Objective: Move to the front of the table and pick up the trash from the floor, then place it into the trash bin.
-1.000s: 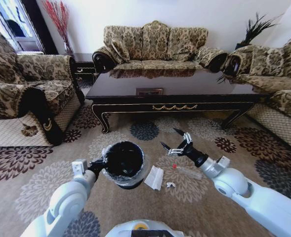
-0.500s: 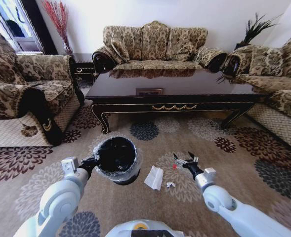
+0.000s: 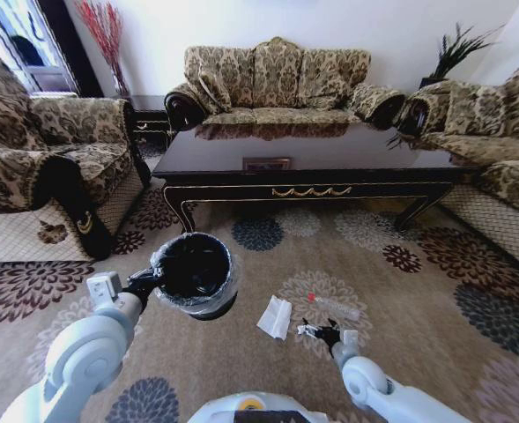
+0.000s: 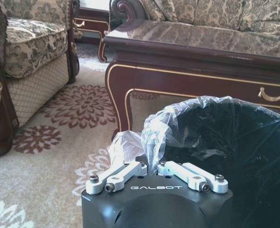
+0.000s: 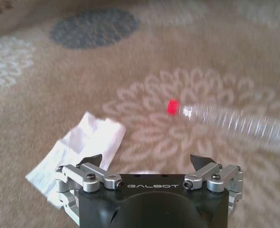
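While the wide-open, empty right pincer (image 5: 148, 164) hovers, the napkin (image 5: 78, 149) lies just beside it.

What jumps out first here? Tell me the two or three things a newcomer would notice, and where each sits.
The black trash bin with its crinkly liner hangs above the carpet at the robot's left, its rim clamped in the left pincer. The right pincer, jaws spread, is low over the flowered carpet among the trash: a white napkin and a clear tube with a red tip. Behind them stands the glossy dark table, ringed by patterned sofas.
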Robot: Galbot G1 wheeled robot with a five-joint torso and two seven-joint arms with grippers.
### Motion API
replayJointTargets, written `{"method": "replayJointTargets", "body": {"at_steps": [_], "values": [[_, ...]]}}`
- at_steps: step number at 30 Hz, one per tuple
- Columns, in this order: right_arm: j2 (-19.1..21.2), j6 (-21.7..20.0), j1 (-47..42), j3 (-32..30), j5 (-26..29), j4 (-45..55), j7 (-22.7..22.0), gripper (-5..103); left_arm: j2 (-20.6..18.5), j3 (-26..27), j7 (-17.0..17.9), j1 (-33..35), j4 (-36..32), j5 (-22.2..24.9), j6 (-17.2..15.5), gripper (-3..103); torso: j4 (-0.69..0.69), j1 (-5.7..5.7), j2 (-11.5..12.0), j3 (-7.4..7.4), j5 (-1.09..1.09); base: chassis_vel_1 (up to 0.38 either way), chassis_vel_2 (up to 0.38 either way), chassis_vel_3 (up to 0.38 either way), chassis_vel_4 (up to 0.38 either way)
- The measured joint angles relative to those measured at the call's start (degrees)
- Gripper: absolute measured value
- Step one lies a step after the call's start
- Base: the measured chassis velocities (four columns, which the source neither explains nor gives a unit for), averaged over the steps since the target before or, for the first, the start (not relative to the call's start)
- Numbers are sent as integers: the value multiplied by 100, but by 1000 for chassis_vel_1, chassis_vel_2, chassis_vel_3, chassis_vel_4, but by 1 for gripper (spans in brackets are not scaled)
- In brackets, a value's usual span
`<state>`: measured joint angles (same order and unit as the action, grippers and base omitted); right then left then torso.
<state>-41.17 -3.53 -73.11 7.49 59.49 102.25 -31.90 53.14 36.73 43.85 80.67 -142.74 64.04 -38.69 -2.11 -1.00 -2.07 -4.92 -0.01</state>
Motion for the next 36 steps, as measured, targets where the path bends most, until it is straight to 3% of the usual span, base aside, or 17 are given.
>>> {"method": "replayJointTargets", "body": {"at_steps": [8,14,27,36], "values": [[-535,-96,410,281,845,-221,-395,100,34,-26,49,74,-55,-33,-23,4,0,0,0,0,0,0,0,0,0],[-918,-92,874,524,747,-778,-926,100,30,-37,69,83,-56,-41,-33,4,0,0,0,0,2,0,0,0,0],[-1491,37,1263,343,960,-1699,-1312,100,-11,-48,115,93,-55,-78,-36,4,0,0,0,0,1,0,0,0,0],[-1652,-69,1245,403,655,-1867,-1612,100,-47,-41,141,92,-55,-80,-36,4,0,0,0,0,1,0,0,0,0]]}}
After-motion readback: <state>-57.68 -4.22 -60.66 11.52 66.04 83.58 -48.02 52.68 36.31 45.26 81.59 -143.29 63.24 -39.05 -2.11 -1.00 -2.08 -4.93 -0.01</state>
